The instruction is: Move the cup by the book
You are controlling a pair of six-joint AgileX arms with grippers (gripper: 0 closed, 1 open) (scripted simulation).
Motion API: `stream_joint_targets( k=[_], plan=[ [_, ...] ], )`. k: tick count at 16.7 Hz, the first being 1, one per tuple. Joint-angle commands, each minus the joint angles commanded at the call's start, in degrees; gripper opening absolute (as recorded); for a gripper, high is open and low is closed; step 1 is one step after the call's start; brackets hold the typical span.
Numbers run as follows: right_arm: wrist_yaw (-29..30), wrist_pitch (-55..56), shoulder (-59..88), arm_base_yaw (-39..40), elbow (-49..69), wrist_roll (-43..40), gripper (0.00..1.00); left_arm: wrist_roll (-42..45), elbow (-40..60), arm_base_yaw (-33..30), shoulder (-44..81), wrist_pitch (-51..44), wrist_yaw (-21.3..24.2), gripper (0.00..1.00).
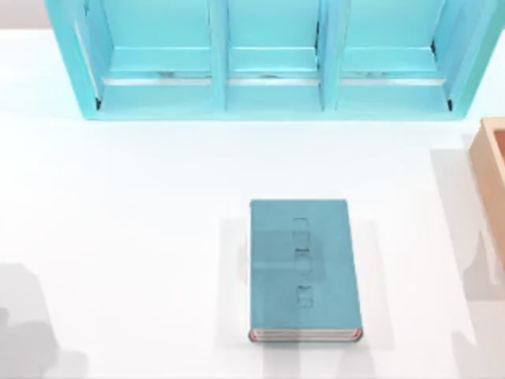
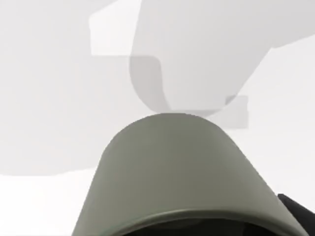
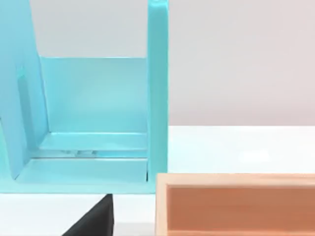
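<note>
One cup [image 2: 189,172] sits close under the left wrist, grip state unclear, while the book [image 1: 304,268] lies toward six o'clock.

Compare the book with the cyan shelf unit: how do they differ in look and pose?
The book is darker teal and lies flat mid-table; the shelf unit is brighter cyan and sits at the far edge. The book is one closed block with pale page edges; the shelf unit is open and split into compartments. Both are bluish and rectangular.

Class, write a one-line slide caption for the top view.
Teal book lies flat at table centre, before a cyan shelf unit; wooden box at the right edge.
</note>
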Motion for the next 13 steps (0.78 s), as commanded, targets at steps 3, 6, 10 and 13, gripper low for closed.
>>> stream_joint_targets(
  k=[3,6,10,13],
  plan=[
    [0.0,0.0,0.0,0.0,0.0,0.0,1.0,0.1,0.9,-0.2,-0.6,-1.5,0.0,0.0],
    [0.0,0.0,0.0,0.0,0.0,0.0,1.0,0.1,0.7,0.0,-0.4,-1.3,0.0,0.0],
    [0.0,0.0,0.0,0.0,0.0,0.0,1.0,-4.9,4.6,-2.5,1.8,-2.4,0.0,0.0],
    [0.0,0.0,0.0,0.0,0.0,0.0,1.0,-14.3,10.8,-7.0,5.7,-4.4,0.0,0.0]
  ],
)
